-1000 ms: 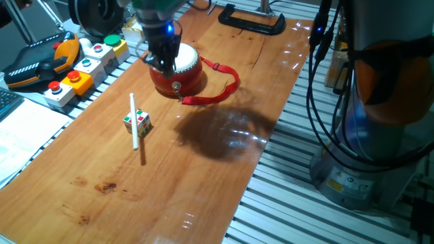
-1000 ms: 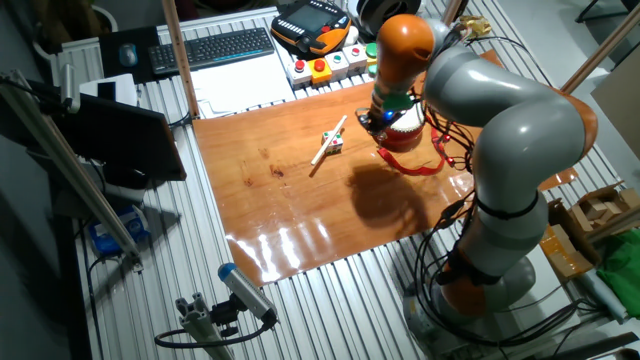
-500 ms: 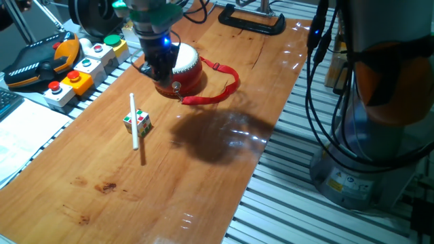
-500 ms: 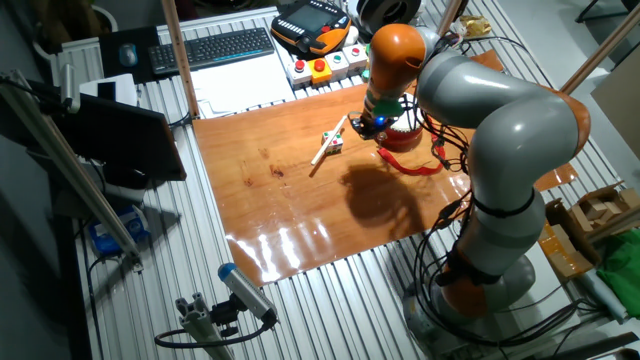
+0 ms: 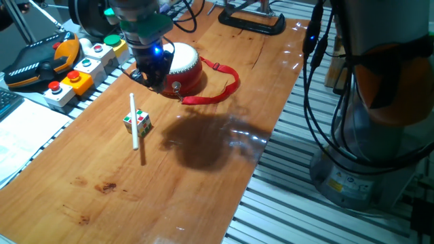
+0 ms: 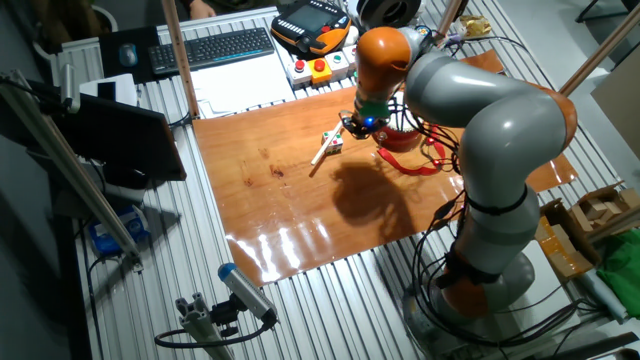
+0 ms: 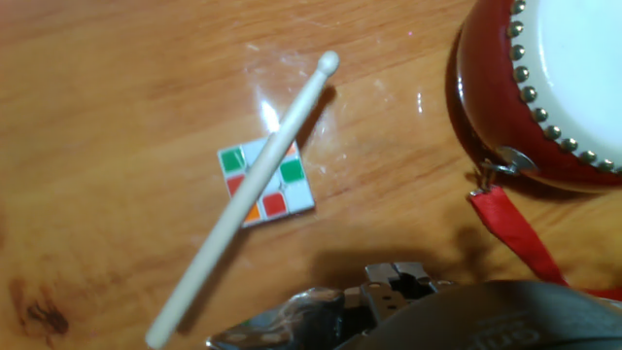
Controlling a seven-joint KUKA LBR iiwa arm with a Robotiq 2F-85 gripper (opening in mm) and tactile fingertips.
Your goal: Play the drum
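The pincer [image 5: 150,74] hides the drum's [image 5: 184,66] nine o'clock side; in the hand view the drum [image 7: 544,87] is cut off at the edge at two o'clock.

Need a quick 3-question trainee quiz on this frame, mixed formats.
1. True or false: the drumstick lies across the multicoloured cube.
2. The strap on the drum is: A) blue B) red C) white
3. Fill in: in the hand view, the drum sits toward the ____ of the cube.

Key: 1 true; 2 B; 3 right. The gripper hangs beside the drum, holding nothing visible; whether it is open is unclear.
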